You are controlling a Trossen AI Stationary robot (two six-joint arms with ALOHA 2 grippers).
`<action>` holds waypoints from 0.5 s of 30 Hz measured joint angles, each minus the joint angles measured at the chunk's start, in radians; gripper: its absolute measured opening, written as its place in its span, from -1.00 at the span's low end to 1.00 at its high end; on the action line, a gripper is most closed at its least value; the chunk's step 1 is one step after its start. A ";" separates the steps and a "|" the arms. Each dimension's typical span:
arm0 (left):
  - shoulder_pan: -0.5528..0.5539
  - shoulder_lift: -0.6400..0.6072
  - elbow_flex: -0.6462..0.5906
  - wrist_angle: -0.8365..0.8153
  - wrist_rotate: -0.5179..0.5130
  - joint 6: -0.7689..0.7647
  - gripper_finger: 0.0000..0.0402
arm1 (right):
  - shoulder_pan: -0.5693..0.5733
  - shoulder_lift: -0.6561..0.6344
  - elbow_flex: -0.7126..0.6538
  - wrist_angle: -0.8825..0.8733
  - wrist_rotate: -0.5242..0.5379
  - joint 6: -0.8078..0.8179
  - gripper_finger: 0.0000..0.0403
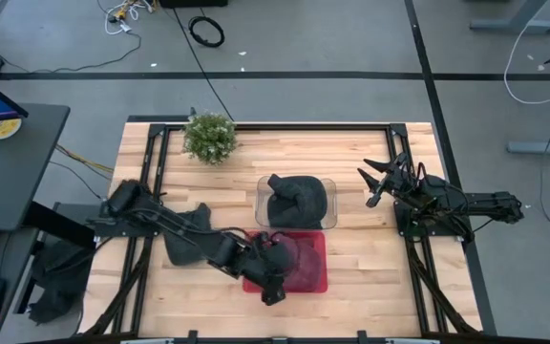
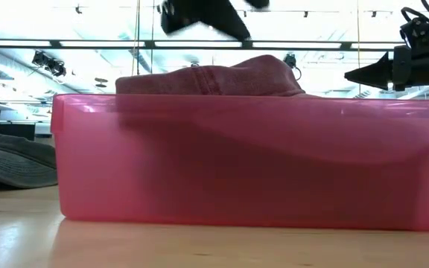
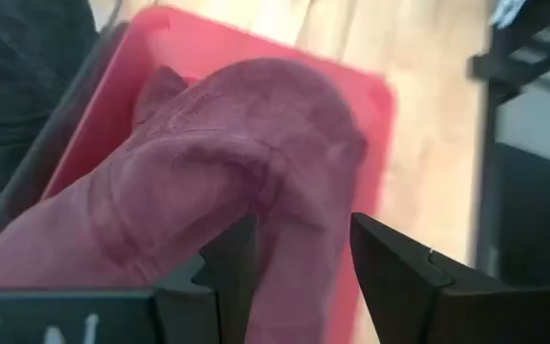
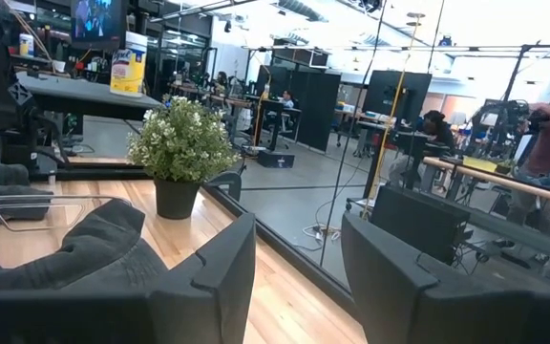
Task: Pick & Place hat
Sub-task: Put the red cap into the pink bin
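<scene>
Beyond the red bin (image 1: 304,277) stand a clear bin (image 1: 327,186) (dark hat inside) and potted plant (image 1: 209,137); left end effector (image 3: 299,268) parted.

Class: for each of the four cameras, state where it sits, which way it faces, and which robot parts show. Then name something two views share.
High: overhead, facing down on the table; both arms show.
Low: at table height, facing the red bin; left gripper hangs above.
Left wrist: over the maroon hat; left gripper open around it.
Right wrist: facing the potted plant and room; right gripper open.
Shared: high and right wrist both show the potted plant.
</scene>
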 joint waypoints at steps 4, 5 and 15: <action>0.018 0.085 0.000 0.017 -0.048 0.070 -0.16 | 0.000 0.000 0.000 0.000 0.000 0.000 -0.21; 0.022 0.108 0.000 0.020 -0.069 0.071 -0.16 | 0.000 0.000 0.000 0.000 0.000 0.000 -0.21; 0.031 0.302 0.007 0.090 0.067 -0.035 -0.16 | 0.000 0.000 0.000 -0.001 0.000 0.000 -0.21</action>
